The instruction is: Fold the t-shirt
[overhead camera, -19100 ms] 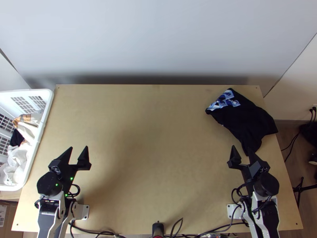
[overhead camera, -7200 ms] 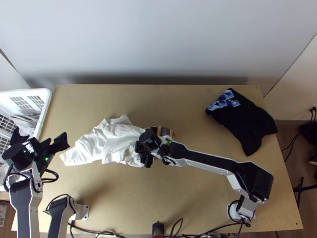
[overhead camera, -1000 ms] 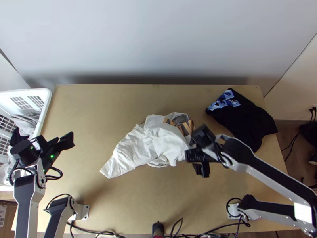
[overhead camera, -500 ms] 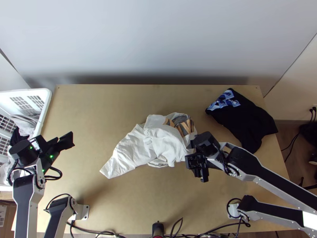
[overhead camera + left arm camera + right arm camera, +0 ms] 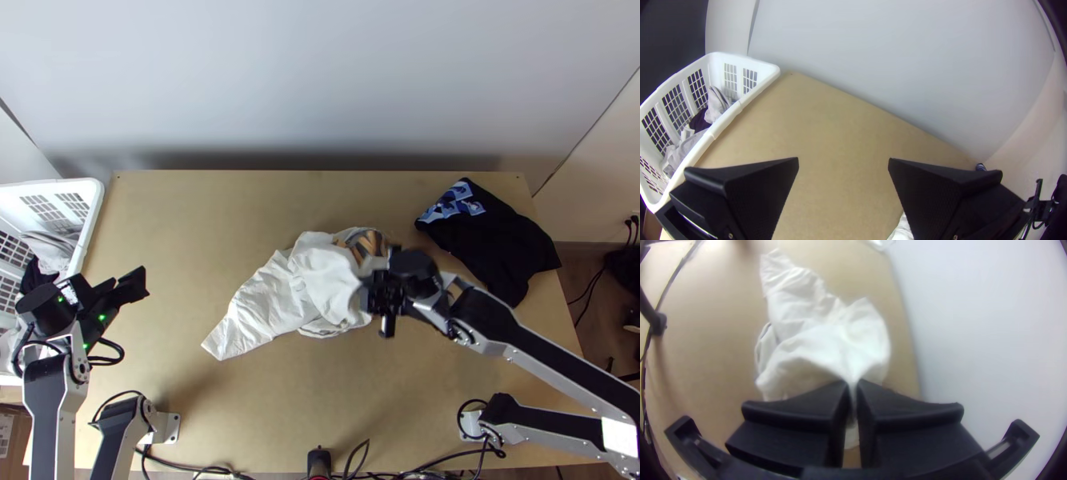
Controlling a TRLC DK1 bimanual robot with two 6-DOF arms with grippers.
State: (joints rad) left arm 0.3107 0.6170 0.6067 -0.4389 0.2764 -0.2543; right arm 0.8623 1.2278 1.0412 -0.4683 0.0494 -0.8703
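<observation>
A white t-shirt [image 5: 276, 300] lies bunched on the middle of the table, a brown-and-black printed part at its far right. In the top view my right gripper [image 5: 376, 292] is at the shirt's right side; the right wrist view shows that gripper [image 5: 852, 389] shut on a pinched fold of the white t-shirt [image 5: 818, 335]. My left gripper [image 5: 132, 284] is over the table's left side, beside the basket. Seen from its own wrist, the left gripper [image 5: 843, 162] stands wide open with bare table between its fingers.
A white basket [image 5: 90, 220] with clothes in it stands at the table's left edge. A dark garment [image 5: 500, 240] with a blue-and-white print lies at the far right. Cables run along the near edge. A pale wall [image 5: 320, 80] rises behind the table.
Over the last second my right gripper has shifted left onto the shirt and closed on it; the cloth there has been drawn up slightly. Earlier, the shirt came onto the table and moved right.
</observation>
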